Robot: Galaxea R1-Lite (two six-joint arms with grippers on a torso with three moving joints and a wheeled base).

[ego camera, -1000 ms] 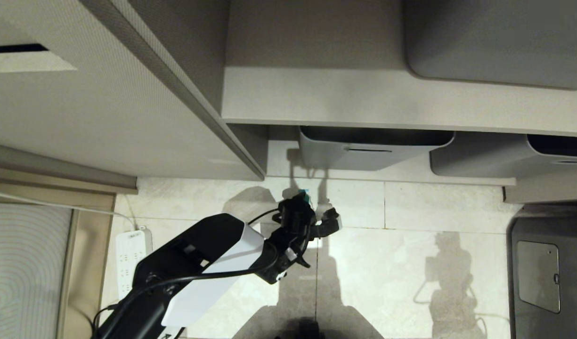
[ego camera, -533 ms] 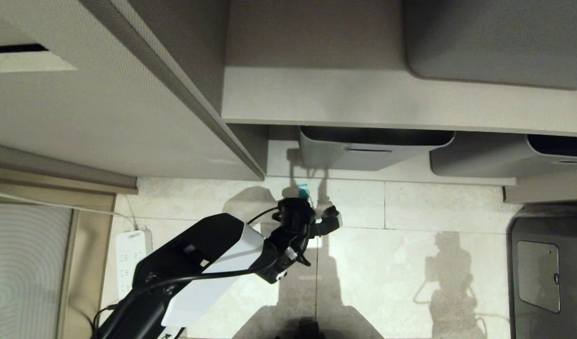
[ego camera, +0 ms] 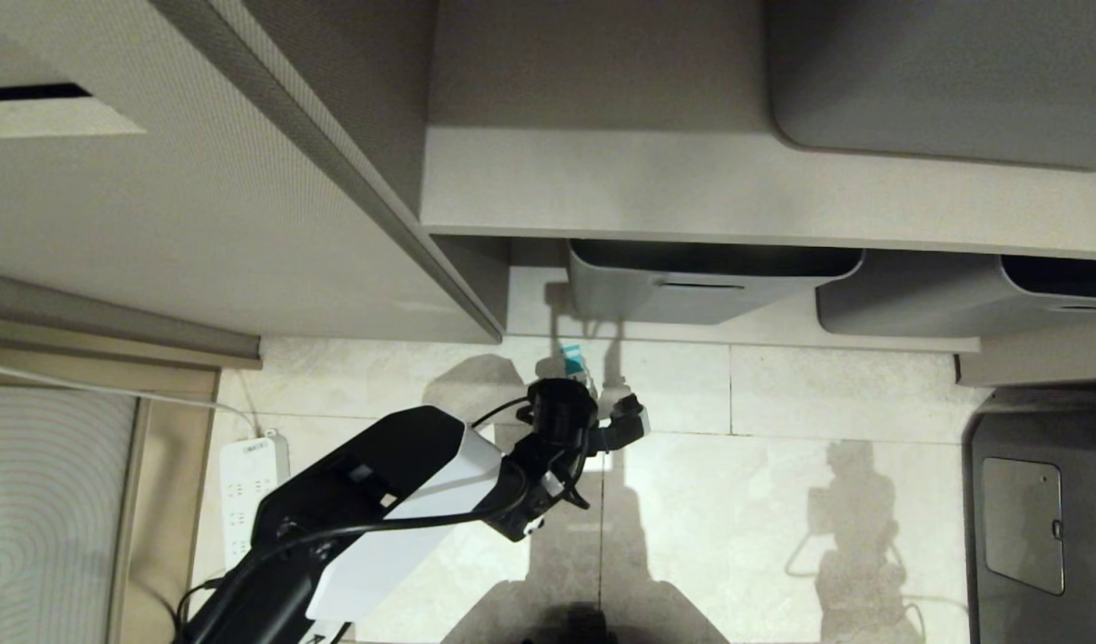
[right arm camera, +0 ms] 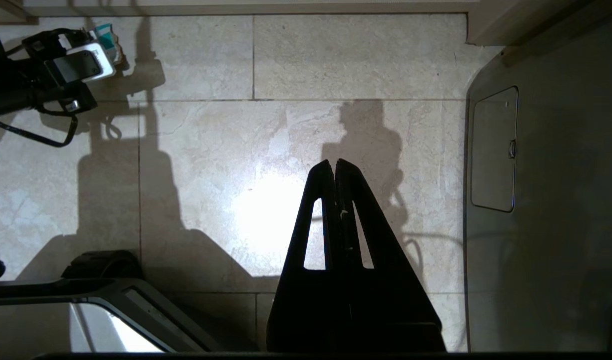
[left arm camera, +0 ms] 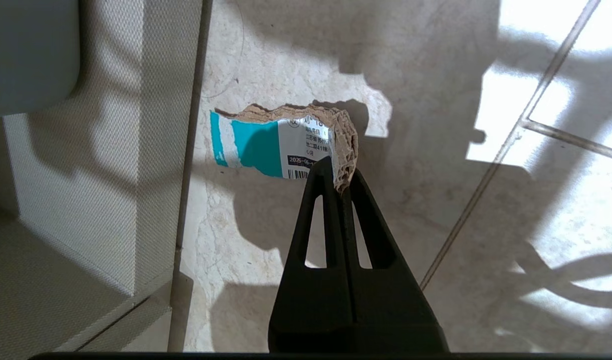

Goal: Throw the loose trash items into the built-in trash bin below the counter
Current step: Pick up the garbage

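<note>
A torn corrugated cardboard scrap with a teal-and-white printed label is one of the loose trash items. It sits just above the pale floor tiles, beside a beige cabinet side. My left gripper is shut on the scrap's ragged edge. In the head view the scrap shows as a teal fleck just beyond the left wrist. My right gripper hangs shut and empty over bare floor tiles. The built-in trash bin and the counter are in view.
Two grey plastic bins stand under a beige counter at the back. A beige cabinet fills the left. A white power strip lies on the floor at the left. A dark grey unit stands at the right.
My left gripper's jaws have closed on the cardboard scrap. The arm itself has hardly moved.
</note>
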